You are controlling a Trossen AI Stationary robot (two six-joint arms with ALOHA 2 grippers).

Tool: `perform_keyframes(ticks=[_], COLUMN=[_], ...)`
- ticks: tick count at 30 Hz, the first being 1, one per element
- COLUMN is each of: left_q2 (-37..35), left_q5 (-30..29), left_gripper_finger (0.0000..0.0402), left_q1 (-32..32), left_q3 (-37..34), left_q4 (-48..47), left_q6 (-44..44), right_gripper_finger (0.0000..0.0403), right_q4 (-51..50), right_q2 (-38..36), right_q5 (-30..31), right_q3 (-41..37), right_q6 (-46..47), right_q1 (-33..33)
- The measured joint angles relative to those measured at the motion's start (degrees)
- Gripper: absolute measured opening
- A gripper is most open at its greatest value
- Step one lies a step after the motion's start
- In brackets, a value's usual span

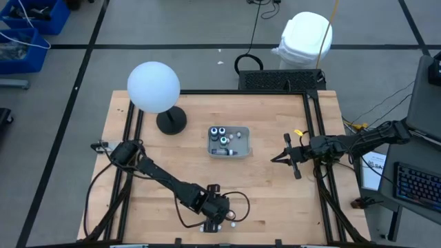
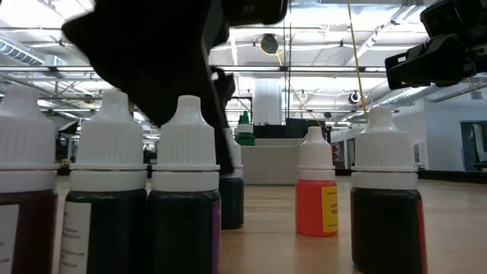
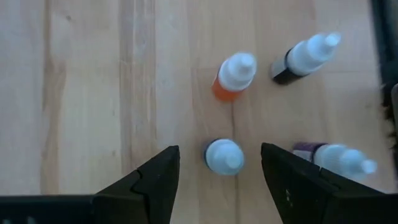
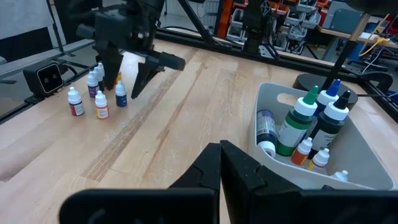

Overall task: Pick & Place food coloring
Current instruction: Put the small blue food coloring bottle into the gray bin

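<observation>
Several tiny white-capped food coloring bottles (image 2: 316, 190) stand upright on the wooden table near its near edge. My left gripper (image 1: 217, 215) hangs over them, pointing down and open. Its fingers stand on either side of a blue bottle (image 3: 224, 155) without touching it. An orange bottle (image 3: 233, 76), a dark one (image 3: 303, 57) and a purple one (image 3: 336, 158) stand close by. A pale rectangular tray (image 1: 231, 155) at mid-table holds larger bottles (image 4: 297, 121) and small ones. My right gripper (image 1: 279, 158) is shut and empty, right of the tray.
A white globe lamp (image 1: 154, 86) on a black round base (image 1: 171, 121) stands at the far left. Black frame rails (image 1: 313, 138) run along the table's sides. A small camera (image 4: 46, 78) sits on the near side of the bottles. Bare wood (image 1: 275, 193) lies between tray and the bottles by the near edge.
</observation>
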Motion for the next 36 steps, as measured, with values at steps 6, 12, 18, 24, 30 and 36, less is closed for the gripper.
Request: perform_keyframes(ticks=[6, 12, 18, 24, 30, 36], left_q2=[-0.15, -0.53, -0.53, -0.53, -0.53, -0.68], left_q5=[-0.68, -0.67, -0.70, -0.84, -0.43, -0.37], left_gripper_finger=[0.0230, 0.0230, 0.0210, 0.0147, 0.0081, 0.0057], left_q1=[0.11, 0.21, 0.25, 0.76, 1.27, 2.12], left_q3=[0.02, 0.02, 0.02, 0.02, 0.02, 0.36], left_q4=[0.00, -0.35, -0.39, -0.44, -1.07, -2.30], left_q6=[0.02, 0.00, -0.04, -0.17, -0.15, 2.14], right_gripper_finger=[0.0000, 0.0000, 0.0000, 0.0000, 0.0000, 0.0000], right_q4=[0.13, 0.13, 0.14, 0.14, 0.12, 0.14], right_q2=[0.00, -0.02, -0.02, -0.01, -0.02, 0.00], right_q5=[0.00, 0.00, 0.00, 0.00, 0.00, 0.01], right_q3=[0.00, 0.00, 0.00, 0.00, 0.00, 0.00], right_q6=[-0.13, -0.13, -0.13, -0.13, -0.13, -0.13], right_q1=[0.00, 0.01, 0.00, 0.02, 0.01, 0.00])
